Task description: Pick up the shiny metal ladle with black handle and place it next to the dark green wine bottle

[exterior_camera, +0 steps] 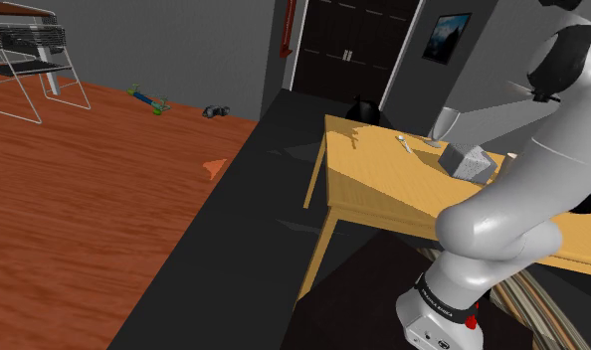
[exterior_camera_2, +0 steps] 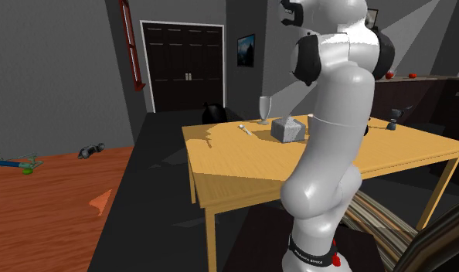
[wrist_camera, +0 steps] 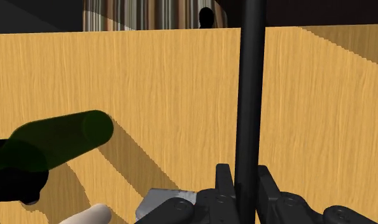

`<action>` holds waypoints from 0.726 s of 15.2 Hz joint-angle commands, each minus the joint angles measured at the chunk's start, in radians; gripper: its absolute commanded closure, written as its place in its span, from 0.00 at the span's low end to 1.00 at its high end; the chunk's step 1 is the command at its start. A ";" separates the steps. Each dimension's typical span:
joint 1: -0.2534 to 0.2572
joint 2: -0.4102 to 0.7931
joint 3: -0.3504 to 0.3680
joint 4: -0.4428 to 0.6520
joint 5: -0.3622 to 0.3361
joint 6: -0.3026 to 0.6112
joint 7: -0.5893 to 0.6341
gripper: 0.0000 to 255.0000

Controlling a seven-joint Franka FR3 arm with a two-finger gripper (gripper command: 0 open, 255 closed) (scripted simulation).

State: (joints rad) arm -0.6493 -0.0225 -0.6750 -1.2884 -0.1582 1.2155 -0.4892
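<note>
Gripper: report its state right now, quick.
Gripper: shut on the ladle, clasping its black handle.

The white arm (exterior_camera: pixel 502 224) stands at lower right, before a wooden table (exterior_camera: pixel 378 189). A grey block (exterior_camera: pixel 469 162) and a glass (exterior_camera: pixel 445 127) stand close together on it.
</note>
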 commanded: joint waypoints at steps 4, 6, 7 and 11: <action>-0.106 0.108 -0.099 0.089 0.069 0.016 -0.186 1.00; -0.167 0.173 -0.133 0.150 0.119 0.011 -0.262 1.00; -0.204 0.209 -0.147 0.185 0.147 0.005 -0.300 1.00; -0.400 0.377 -0.175 0.379 0.286 -0.045 -0.442 1.00</action>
State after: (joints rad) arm -0.9971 0.3105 -0.8450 -0.9613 0.0892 1.1848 -0.8947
